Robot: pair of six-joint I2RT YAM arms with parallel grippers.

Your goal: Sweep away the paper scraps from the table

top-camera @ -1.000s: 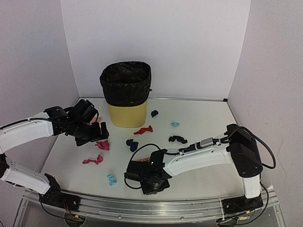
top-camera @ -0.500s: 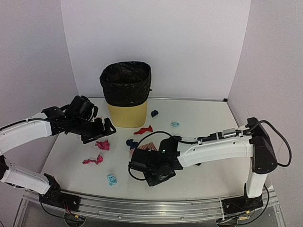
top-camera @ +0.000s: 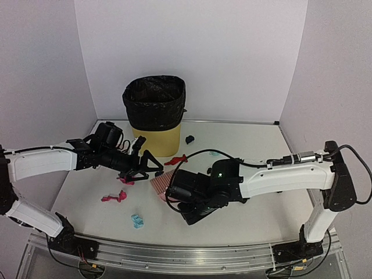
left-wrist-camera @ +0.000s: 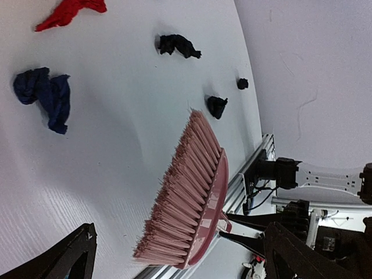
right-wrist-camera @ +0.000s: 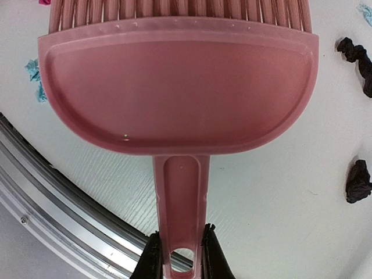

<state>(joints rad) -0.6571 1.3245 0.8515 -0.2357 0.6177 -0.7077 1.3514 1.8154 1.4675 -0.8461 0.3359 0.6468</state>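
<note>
My right gripper [right-wrist-camera: 180,251] is shut on the handle of a pink brush [right-wrist-camera: 177,87], whose bristles [top-camera: 160,184] hang above the table [top-camera: 261,215] mid-left. My left gripper [top-camera: 147,167] hangs open just left of the bristles, nothing between its fingers; in its wrist view the brush [left-wrist-camera: 189,195] lies ahead of the open jaws. Paper scraps lie around: pink ones [top-camera: 125,180] [top-camera: 114,197], a light blue one [top-camera: 137,220], a red one [top-camera: 175,160], a navy one [left-wrist-camera: 43,96] and black ones [left-wrist-camera: 179,45] [left-wrist-camera: 217,106] [right-wrist-camera: 357,181].
A yellow bin with a black liner [top-camera: 154,110] stands at the back, left of centre. More scraps, navy [top-camera: 189,139] and light blue [top-camera: 215,153], lie right of it. A metal rail [top-camera: 174,256] runs along the front edge. White walls close the sides and back.
My right arm has lifted the brush up off the table. My left gripper has moved right, to just beside the bristles, still open.
</note>
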